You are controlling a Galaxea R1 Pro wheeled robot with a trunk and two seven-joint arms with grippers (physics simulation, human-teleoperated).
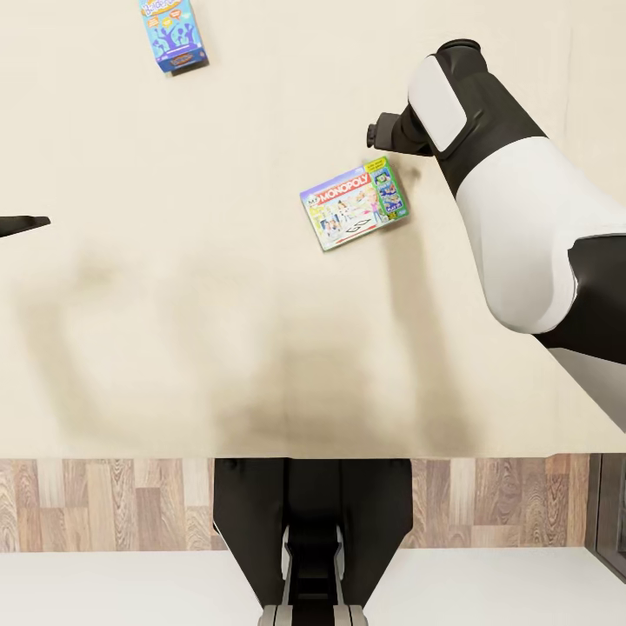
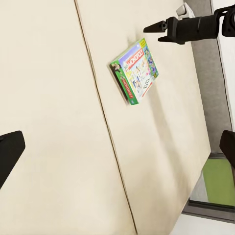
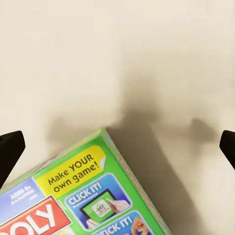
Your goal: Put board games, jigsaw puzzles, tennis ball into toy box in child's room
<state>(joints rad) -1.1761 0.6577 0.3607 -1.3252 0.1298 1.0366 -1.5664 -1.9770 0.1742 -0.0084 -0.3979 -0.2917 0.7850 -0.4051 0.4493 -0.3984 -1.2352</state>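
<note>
While my right claw (image 2: 164, 30) hovers open beside the Monopoly box (image 1: 355, 203), nothing is held. My left claw (image 1: 22, 224) is open too. A blue game box (image 1: 174, 35) lies farther up the bed (image 1: 174, 330).

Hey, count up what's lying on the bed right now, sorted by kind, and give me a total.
Board games: 2, the Monopoly box and the small blue box, both flat on the mattress
Jigsaw puzzles: 0
Tennis balls: 0
Total: 2
</note>
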